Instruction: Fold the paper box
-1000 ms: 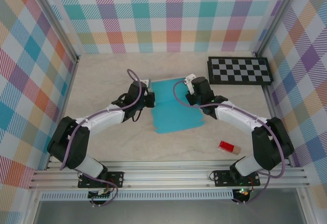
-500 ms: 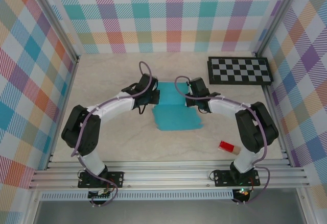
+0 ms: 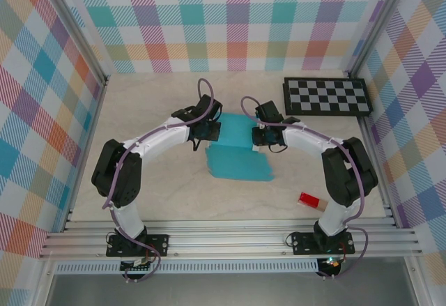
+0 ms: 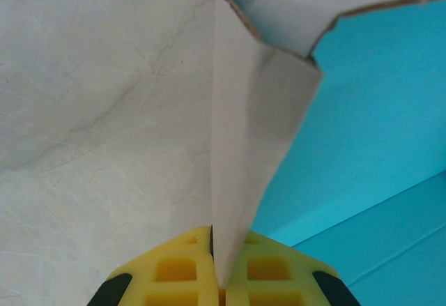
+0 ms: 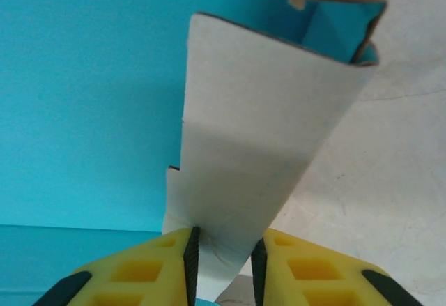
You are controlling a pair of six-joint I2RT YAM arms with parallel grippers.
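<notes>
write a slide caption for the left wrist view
Left gripper pinching a raised white flap of the paper box, its teal face lying alongside.

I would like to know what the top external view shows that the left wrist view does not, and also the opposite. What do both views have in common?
The top external view adds the checkerboard, the small red block, the plaid walls and the right gripper at the right edge of the paper box. The left wrist view adds a close look at the left gripper, shut on a raised white flap with a brown cut edge. Both share the teal face of the paper box and the beige table.
</notes>
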